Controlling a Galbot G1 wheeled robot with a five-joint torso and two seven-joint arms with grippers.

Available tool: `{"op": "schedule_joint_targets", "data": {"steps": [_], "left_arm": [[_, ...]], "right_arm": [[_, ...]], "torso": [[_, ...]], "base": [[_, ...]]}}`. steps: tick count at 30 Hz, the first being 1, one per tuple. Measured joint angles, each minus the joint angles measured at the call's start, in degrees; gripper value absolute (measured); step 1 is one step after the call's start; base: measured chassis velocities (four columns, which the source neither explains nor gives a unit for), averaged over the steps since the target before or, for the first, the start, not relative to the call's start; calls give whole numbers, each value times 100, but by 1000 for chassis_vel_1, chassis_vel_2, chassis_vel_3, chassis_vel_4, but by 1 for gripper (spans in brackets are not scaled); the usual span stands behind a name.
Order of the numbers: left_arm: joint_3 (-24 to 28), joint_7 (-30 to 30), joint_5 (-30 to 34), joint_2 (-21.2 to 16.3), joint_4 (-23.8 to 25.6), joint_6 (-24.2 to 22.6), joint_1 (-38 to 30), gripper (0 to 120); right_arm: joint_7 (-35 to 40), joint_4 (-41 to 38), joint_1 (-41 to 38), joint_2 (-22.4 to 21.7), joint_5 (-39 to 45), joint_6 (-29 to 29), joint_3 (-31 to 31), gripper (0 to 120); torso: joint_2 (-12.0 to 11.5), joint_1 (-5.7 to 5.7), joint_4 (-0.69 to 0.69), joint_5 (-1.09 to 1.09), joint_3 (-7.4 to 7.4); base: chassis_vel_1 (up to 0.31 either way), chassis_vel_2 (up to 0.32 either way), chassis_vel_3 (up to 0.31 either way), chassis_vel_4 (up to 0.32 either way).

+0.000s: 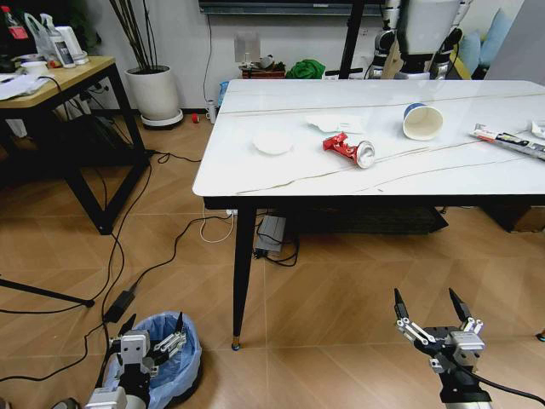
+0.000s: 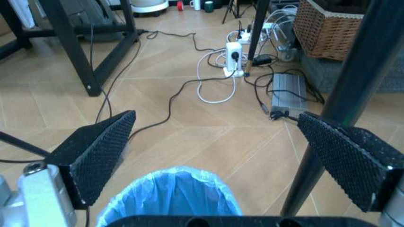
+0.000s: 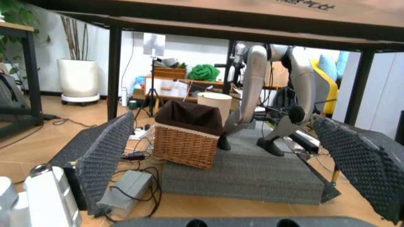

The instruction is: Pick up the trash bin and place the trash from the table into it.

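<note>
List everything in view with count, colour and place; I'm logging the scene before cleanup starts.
table: one, white marble-look, black legs, centre.
crushed can: one, red, on the table's middle.
paper cup: one, white with blue band, lying on its side right of the can.
flat disc: one, white, left of the can.
crumpled paper: one, white, behind the can.
wrapper: one, long, white-black, table's right edge.
trash bin: one, light-blue liner, on the floor lower left.
wooden desk: one, far left.
plant pot: one, white, by the wall.
left pincer: open, over the bin.
right pincer: open, low at right.
</note>
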State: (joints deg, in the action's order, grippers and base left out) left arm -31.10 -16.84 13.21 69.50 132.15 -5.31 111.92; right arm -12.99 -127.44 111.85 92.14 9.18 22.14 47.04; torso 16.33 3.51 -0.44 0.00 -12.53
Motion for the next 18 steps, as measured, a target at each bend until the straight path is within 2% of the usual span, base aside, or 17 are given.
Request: {"op": "schedule_joint_targets", "data": {"steps": [5, 11, 15, 18], "left_arm": [[1, -26, 40, 6, -42, -2, 0, 100], [-41, -143, 442, -37, -152, -120, 78, 100], [-140, -233, 568, -26, -308, -214, 123, 100], [-248, -424, 816, -24, -685, -427, 25, 100]], "right_arm": [[0, 0, -11, 0, 1, -7, -6, 100], [-3, 152, -89, 0, -102, 39, -207, 100], [-3, 276, -153, 0, -124, 69, -325, 100], [-12, 401, -206, 0, -120, 131, -410, 100]], "torso": [[-108, -37, 0, 0, 70], [-226, -62, 0, 0, 164], [-240, -63, 1, 0, 179], [-240, -62, 0, 0, 179]], "base": [[0, 0, 0, 0], [0, 0, 0, 0], [0, 0, 0, 0], [0, 0, 0, 0]]}}
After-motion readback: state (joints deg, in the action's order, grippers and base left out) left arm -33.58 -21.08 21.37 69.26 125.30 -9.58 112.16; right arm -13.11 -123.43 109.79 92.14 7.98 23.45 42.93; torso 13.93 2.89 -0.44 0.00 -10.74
